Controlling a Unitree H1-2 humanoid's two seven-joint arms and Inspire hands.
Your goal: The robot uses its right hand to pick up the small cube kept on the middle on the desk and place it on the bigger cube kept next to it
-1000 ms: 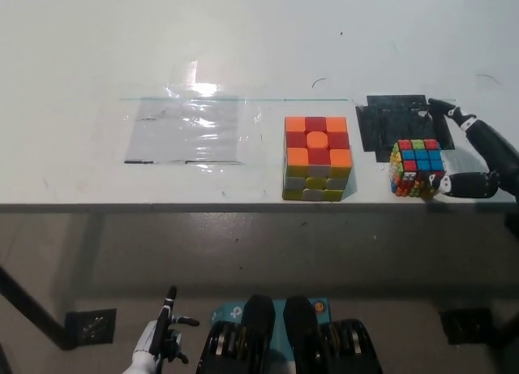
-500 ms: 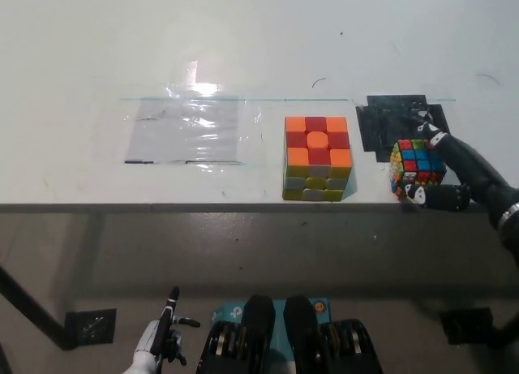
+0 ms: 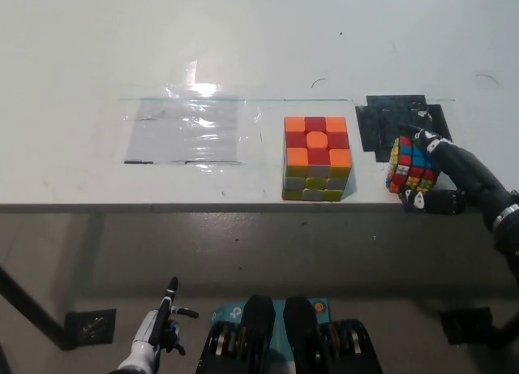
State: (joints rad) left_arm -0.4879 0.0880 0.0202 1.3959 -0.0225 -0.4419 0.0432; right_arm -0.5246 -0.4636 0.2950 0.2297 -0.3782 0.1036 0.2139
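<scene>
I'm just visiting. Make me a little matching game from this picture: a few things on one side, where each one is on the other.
Things:
1. small cube
2. bigger cube
3. left hand
4. clear plastic sheet

Places:
A. below the desk edge, lower left
B. middle of the desk
C. flat on the desk, left of both cubes
D. tilted in the black right hand

Pairs: 1-D, 2-B, 3-A, 4-C

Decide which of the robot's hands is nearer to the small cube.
Right. The black right hand is open around the small cube near the desk edge; the white left hand hangs far off, below the desk.
</scene>
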